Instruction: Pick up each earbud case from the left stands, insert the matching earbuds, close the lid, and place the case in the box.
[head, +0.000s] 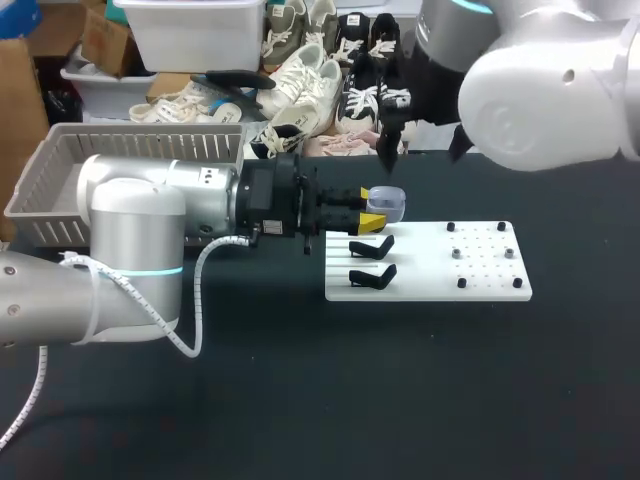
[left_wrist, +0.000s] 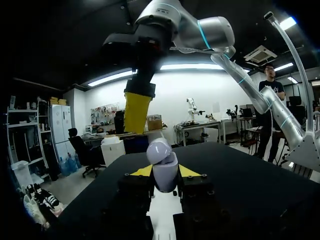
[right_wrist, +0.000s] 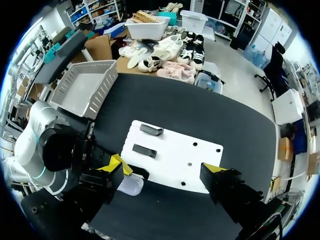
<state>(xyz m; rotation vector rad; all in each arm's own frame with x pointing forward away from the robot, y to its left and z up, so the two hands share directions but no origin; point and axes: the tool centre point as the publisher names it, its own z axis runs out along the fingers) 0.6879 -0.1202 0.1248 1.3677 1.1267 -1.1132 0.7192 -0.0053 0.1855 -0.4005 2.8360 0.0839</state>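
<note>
Pinching the lavender earbud case (head: 390, 204) with left pincer (head: 373, 209), at the white stand board's (head: 480, 272) corner on the counter (head: 400, 400). Holding right pincer (head: 422, 147) spread wide overhead.

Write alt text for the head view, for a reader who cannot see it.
The left gripper holds a pale lavender earbud case at the far left corner of the white board, beside two black stands. The right gripper hangs open above them.

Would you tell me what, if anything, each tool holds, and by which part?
The left tool grips the earbud case by its lower body; the right tool is empty.
</note>
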